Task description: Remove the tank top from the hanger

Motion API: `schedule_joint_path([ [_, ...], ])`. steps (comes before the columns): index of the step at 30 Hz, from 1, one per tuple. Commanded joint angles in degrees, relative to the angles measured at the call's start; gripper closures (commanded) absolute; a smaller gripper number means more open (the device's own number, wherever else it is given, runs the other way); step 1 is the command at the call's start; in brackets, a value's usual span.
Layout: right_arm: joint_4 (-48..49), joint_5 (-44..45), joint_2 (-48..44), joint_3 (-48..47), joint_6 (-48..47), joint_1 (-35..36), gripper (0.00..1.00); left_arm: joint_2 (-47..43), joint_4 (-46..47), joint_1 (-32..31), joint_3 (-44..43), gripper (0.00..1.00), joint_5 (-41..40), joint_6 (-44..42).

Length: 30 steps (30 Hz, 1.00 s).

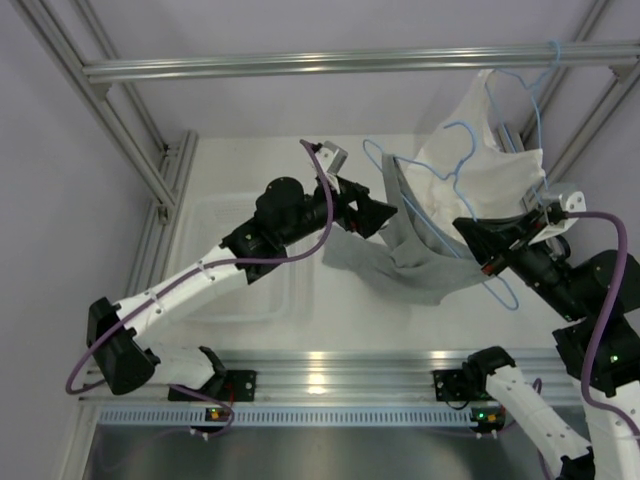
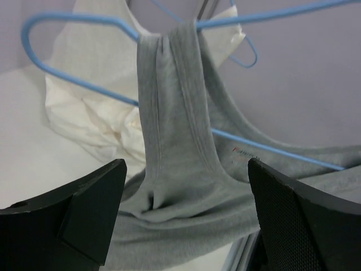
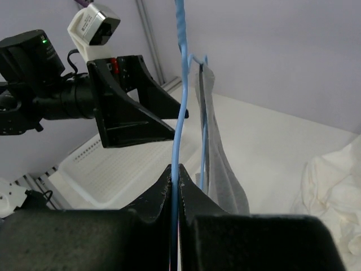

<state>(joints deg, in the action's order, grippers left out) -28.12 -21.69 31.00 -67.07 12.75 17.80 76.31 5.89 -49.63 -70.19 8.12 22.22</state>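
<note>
The tank top (image 2: 175, 141) hangs by one bunched strap over the wire of the hanger (image 2: 73, 20), its body sagging below, near a white garment (image 1: 490, 170). The right gripper (image 3: 175, 180) is clamped tight on the hanger's wire and holds it up. The left gripper (image 1: 370, 212) stands wide apart with nothing in it, the strap just ahead of its fingers (image 2: 84, 214). It should probably close low on the gathered strap, catching cloth only and no wire, then draw it along and off the hanger's end while the right holds firm. The soft knit may snag at the bend.
</note>
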Motion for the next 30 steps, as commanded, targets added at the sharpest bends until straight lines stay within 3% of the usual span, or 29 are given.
schedule_joint_path([
  [1, 0.8, -3.8, -0.4, -3.9, 2.0, -0.7, 1.0, -2.6, 13.8, -0.4, 1.0, 0.07, -2.0, -2.5],
  [6, 0.8, -4.8, 0.0, -4.5, 2.3, -0.6, 1.0, -0.5, 9.4, -0.4, -2.6, 0.16, -11.8, -4.0],
  [11, 2.1, -6.7, 0.8, -3.8, 2.8, -0.7, 1.0, 0.8, 10.1, -0.5, -4.3, 0.24, -12.8, -6.6],
  [15, 2.8, -5.7, 1.0, -3.0, 2.9, -0.6, 1.0, 1.4, 10.4, -0.5, -5.1, 0.38, -8.4, -7.0],
  [24, 3.1, -4.0, 2.0, -2.3, 2.5, -0.6, 1.0, -0.3, 15.2, -0.6, -1.5, 0.36, -1.9, -6.7],
  [30, 4.1, -5.4, 1.9, -2.5, 3.2, -0.6, 1.0, 1.7, 13.2, -0.8, -4.1, 0.4, -6.0, -7.6],
])
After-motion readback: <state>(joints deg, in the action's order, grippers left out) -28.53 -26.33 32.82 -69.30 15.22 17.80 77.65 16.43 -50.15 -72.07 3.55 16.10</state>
